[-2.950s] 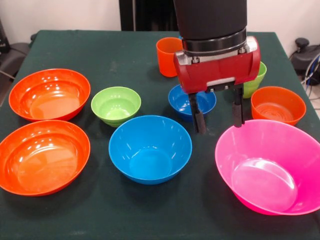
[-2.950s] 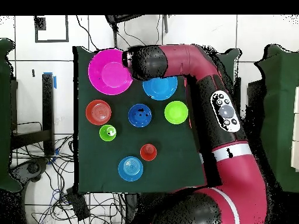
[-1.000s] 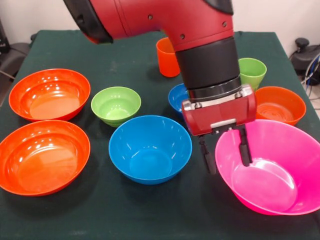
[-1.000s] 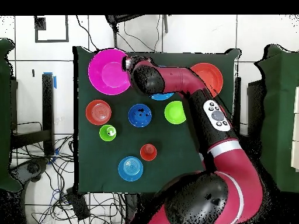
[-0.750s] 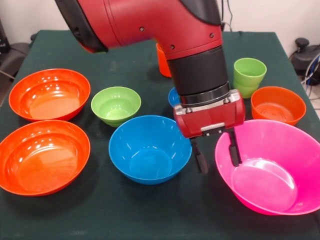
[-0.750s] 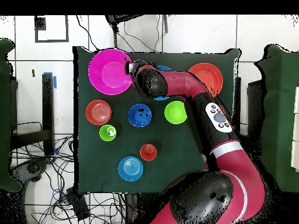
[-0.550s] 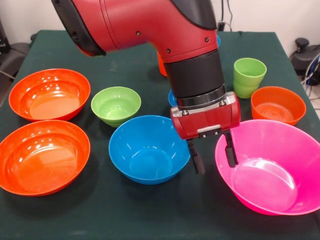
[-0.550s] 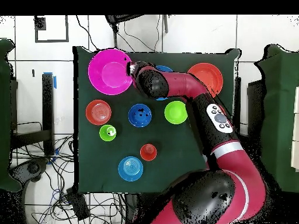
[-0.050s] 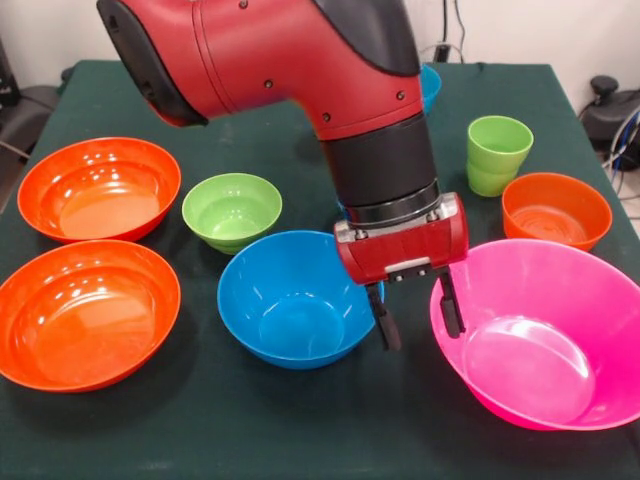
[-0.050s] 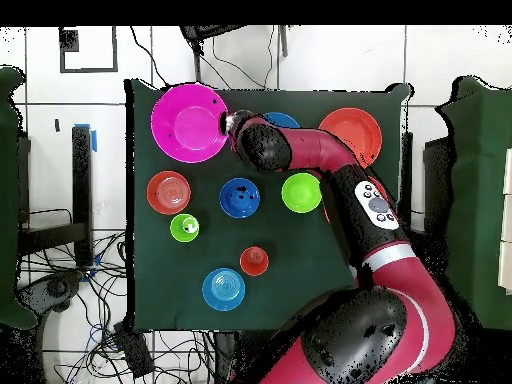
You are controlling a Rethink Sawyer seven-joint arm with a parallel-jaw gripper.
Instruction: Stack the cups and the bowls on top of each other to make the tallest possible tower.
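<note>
My gripper (image 9: 418,315) (image 10: 228,122) is open and low, astride the left rim of the large pink bowl (image 9: 540,345) (image 10: 188,122). One finger (image 9: 450,305) is just inside that rim, the other (image 9: 385,325) in the gap beside the large blue bowl (image 9: 290,300) (image 10: 283,120). Two large orange bowls (image 9: 100,185) (image 9: 85,310) lie at the left. The small lime green bowl (image 9: 232,210), small orange bowl (image 9: 556,208) and green cup (image 9: 497,153) stand apart. No tower is in view; nothing rests on anything else.
In the front view the dark blue bowl (image 10: 240,197), orange cup (image 10: 254,261) and light blue bowl (image 10: 223,288) stand behind the arm. The thick red arm (image 9: 300,60) covers the table's middle in the front view. The pink bowl sits close to the table's corner.
The open gripper has come down to the pink bowl's left rim. No bowl or cup has moved.
</note>
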